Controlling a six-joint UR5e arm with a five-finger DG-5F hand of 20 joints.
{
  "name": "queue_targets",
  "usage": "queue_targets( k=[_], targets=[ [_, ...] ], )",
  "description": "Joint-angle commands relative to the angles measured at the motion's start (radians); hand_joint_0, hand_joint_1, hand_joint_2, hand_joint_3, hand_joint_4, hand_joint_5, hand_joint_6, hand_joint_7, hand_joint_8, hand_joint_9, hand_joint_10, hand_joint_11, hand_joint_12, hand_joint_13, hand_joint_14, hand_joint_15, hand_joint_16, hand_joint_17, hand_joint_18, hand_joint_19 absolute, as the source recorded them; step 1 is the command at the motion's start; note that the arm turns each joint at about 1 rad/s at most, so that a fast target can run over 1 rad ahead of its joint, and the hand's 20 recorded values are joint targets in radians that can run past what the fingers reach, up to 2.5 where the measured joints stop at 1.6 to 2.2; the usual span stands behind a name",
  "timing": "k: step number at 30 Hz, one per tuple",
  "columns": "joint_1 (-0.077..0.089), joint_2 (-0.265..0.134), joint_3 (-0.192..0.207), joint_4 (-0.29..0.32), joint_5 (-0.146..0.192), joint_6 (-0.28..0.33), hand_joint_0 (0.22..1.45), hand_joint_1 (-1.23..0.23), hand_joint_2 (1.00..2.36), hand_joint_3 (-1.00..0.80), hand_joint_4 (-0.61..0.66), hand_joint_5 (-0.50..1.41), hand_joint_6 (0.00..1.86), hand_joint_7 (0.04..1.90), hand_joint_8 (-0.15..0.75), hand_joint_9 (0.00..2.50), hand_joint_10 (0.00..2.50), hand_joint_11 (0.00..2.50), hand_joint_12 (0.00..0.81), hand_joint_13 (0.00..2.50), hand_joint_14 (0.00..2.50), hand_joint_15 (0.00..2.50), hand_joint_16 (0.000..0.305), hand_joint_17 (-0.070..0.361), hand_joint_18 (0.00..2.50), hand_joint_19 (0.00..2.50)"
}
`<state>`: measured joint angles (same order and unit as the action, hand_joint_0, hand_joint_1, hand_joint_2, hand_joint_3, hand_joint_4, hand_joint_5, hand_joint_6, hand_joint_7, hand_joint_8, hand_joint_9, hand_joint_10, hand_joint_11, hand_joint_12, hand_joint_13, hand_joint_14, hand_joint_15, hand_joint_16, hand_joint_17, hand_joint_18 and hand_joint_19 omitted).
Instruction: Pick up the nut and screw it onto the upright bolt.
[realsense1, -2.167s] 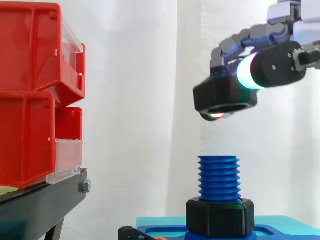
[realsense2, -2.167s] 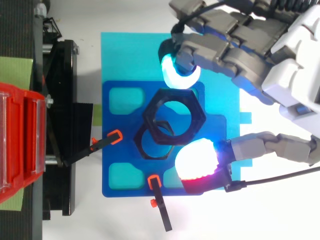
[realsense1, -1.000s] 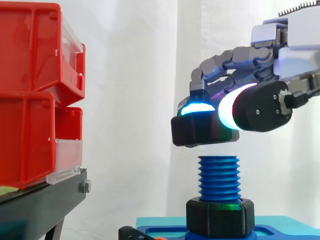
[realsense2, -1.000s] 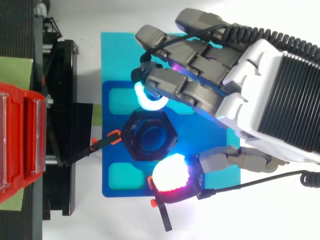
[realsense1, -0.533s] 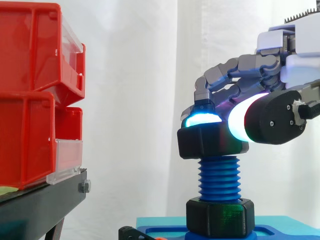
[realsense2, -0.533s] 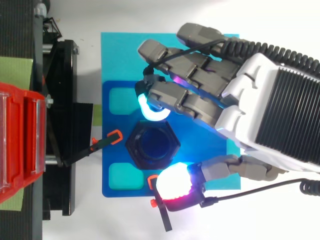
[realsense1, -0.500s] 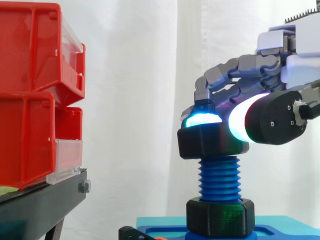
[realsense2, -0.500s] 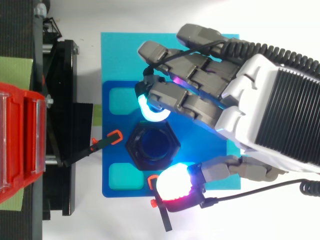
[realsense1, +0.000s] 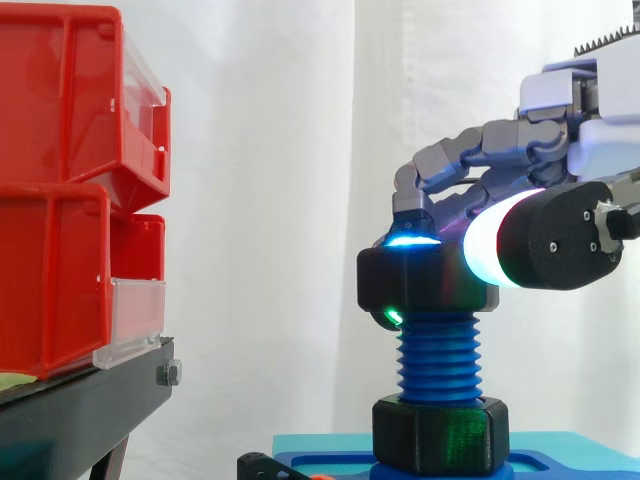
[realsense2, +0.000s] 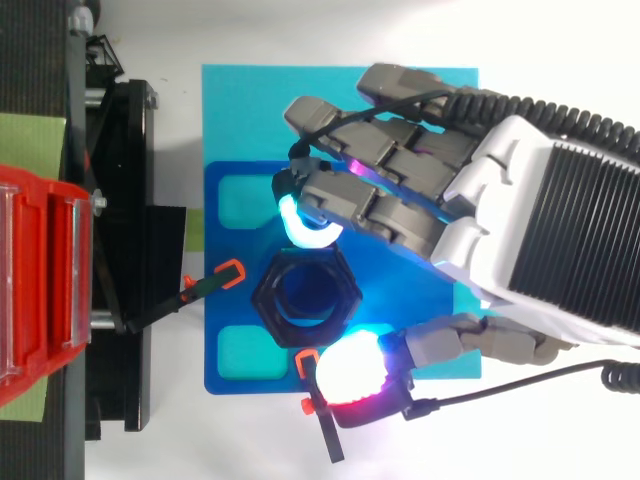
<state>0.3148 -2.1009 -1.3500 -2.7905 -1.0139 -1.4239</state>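
A black hexagonal nut sits over the top threads of the upright blue bolt. My hand comes in from the right and pinches the nut between a curled finger with a cyan pad and the thumb with a white-red pad. A second black nut is at the foot of the bolt, on the blue fixture plate. In the top view the bolt's blue end shows through the nut's hole.
Red bins stand stacked on a black stand at the left. The fixture lies on a cyan sheet. Two black clamps with orange tips hold the plate at its left and lower edges.
The hand came down and leftwards with the nut, from above and right of the bolt onto its top. Over the last half second the nut levelled out slightly over the threads.
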Motion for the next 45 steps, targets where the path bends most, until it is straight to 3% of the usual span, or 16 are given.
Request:
queue_targets(
  k=[1, 22, 45],
  targets=[
    [-0.003, 0.001, 0.000, -0.012, 0.000, 0.003, 0.56, -0.53, 1.00, -0.50, 0.20, -0.16, 0.52, 1.25, 0.237, 0.59, 0.00, 0.00, 0.241, 0.69, 0.00, 0.01, 0.032, 0.072, 0.53, 0.14],
    [-0.005, -0.001, -0.001, -0.015, -0.015, 0.005, 0.56, -0.52, 1.00, -0.49, 0.21, -0.15, 0.52, 1.25, 0.237, 0.61, 0.00, 0.00, 0.239, 0.71, 0.00, 0.02, 0.032, 0.071, 0.54, 0.15],
    [-0.022, -0.001, -0.003, -0.043, -0.031, 0.005, 0.56, -0.52, 1.00, -0.49, 0.20, -0.15, 0.51, 1.26, 0.238, 0.64, 0.00, 0.01, 0.233, 0.72, 0.00, 0.02, 0.032, 0.071, 0.55, 0.15]
  ],
)
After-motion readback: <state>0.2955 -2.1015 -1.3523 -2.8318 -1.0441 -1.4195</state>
